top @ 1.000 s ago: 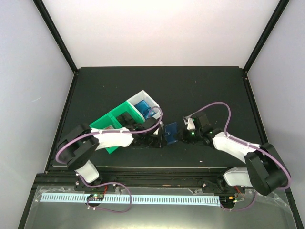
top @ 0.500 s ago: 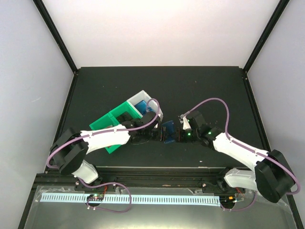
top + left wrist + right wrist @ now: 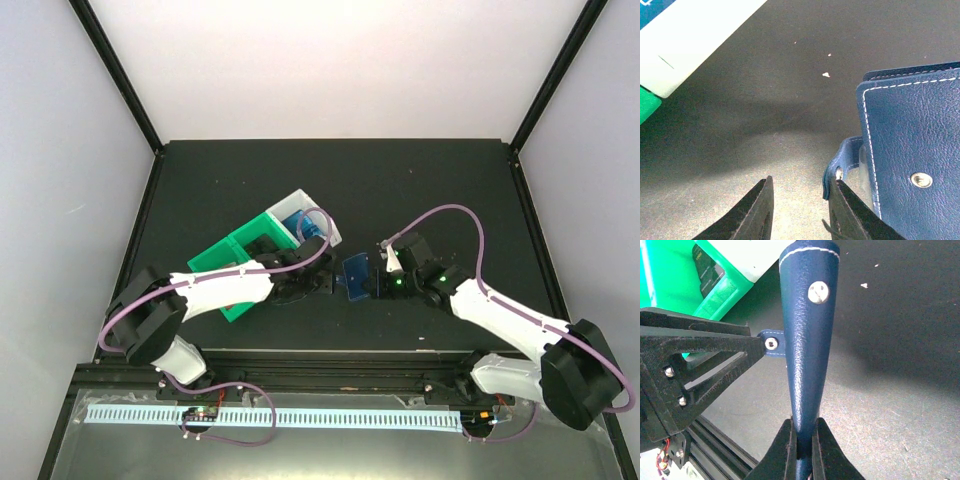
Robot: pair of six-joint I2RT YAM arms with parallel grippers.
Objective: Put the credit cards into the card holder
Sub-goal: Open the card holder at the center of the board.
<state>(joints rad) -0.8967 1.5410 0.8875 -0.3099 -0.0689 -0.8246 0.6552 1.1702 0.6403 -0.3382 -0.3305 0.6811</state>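
Note that the card holder is standing on edge and still folded, clamped at its lower edge between the closed jaws of the right pincer. It has shifted only slightly from its place of a second ago. Little has changed on the holder's bin side. The left arm, then already stretched out over the bins, has barely moved, and the left pincer now sits at the clasp tab. Its jaws are apart with nothing between them, and one fingertip is touching the tab's snap. My judgement is that you are at the opening step, with the tab found but not gripped and no sleeve yet exposed. No card has been loaded. The credit cards still lie in the white bin beyond the holder, and the green bin adjoins it farther out. The holder is pebble-grained blue material with white edge stitching and round metal studs. Its tab is a narrow flexible strap, so expect it to bend rather than lift cleanly. The bins are smooth moulded plastic with square corners. The table beneath is matte black and lightly speckled with white crumbs.
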